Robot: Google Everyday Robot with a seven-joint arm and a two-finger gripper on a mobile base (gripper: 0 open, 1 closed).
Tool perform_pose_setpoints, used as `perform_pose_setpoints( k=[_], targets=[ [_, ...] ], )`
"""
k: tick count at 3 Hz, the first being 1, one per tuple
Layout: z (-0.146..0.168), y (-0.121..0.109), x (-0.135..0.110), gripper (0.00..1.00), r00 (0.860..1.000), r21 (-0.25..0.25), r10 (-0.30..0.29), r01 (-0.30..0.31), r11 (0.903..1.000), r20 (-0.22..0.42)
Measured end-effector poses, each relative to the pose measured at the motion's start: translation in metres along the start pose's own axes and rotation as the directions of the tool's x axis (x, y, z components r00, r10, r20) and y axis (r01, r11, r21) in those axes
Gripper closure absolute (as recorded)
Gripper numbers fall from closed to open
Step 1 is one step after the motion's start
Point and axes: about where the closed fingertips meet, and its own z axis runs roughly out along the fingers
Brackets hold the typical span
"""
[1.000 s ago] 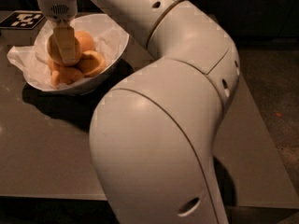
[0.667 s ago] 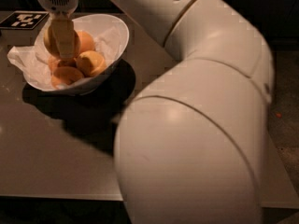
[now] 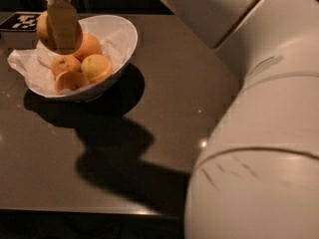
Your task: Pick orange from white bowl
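One wide white paper-lined bowl (image 3: 127,40), four small peach-orange fruits (image 3: 97,66) in it, one large round yellow-orange orange (image 3: 42,29) clamped in my gripper (image 3: 63,44). Both sit higher than earlier.

Smooth off-white rounded arm shells (image 3: 279,108), thin dark seam lines (image 3: 259,151), faint scuff marks (image 3: 224,173), tan gripper (image 3: 62,36) at top left

yellow-orange orange (image 3: 42,28), white bowl (image 3: 127,30), beige gripper (image 3: 61,38) above

The gripper (image 3: 63,39) hangs over the white bowl (image 3: 128,34), apparently clasping the orange (image 3: 42,28) (4 smaller fruits (image 3: 97,66) below).
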Motion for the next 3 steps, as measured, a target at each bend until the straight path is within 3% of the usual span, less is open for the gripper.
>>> perform_pose_setpoints(
  k=[1,3],
  targets=[
    [-0.026,0.029,-0.005,1.00,0.999,0.033,0.014,-0.015,0.9994,0.048],
    [-0.042,0.102,0.009,1.00,0.986,0.037,0.117,-0.122,0.9918,0.117]
  ],
)
